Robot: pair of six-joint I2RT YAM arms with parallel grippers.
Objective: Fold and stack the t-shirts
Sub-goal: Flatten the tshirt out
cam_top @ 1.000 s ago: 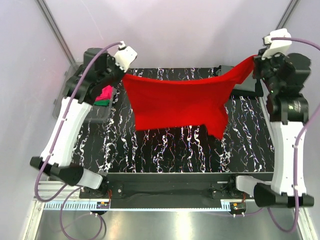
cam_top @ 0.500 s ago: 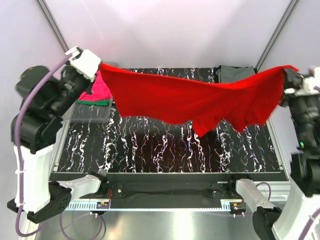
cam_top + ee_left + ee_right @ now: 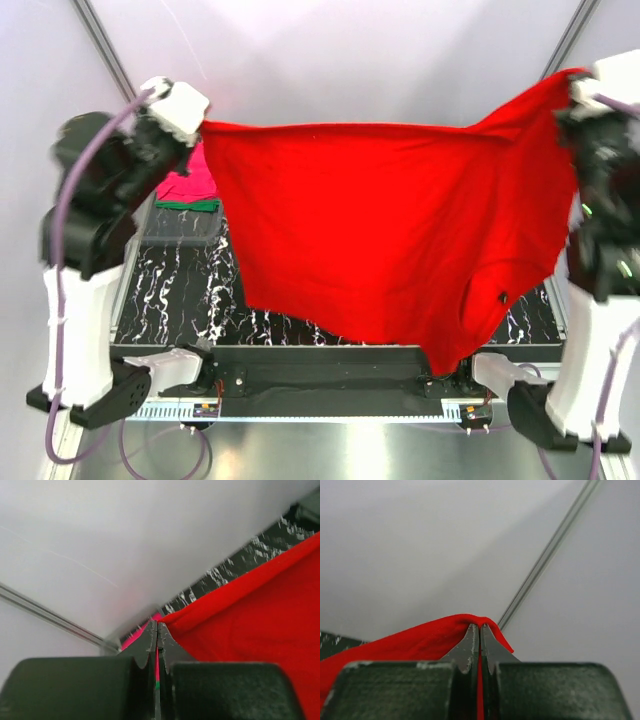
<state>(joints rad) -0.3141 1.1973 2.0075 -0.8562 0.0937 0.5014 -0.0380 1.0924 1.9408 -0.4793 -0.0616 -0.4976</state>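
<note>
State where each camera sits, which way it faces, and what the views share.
Top external: fixed above and behind the bases, looking down at the marbled table; left arm and right arm show, holding the red t-shirt aloft.
Left wrist: on the left arm, facing the wall along its shut jaws, which pinch a shirt corner.
Right wrist: on the right arm, facing the wall along its shut jaws, which pinch the shirt's edge.
Shared: all show the red t-shirt.
</note>
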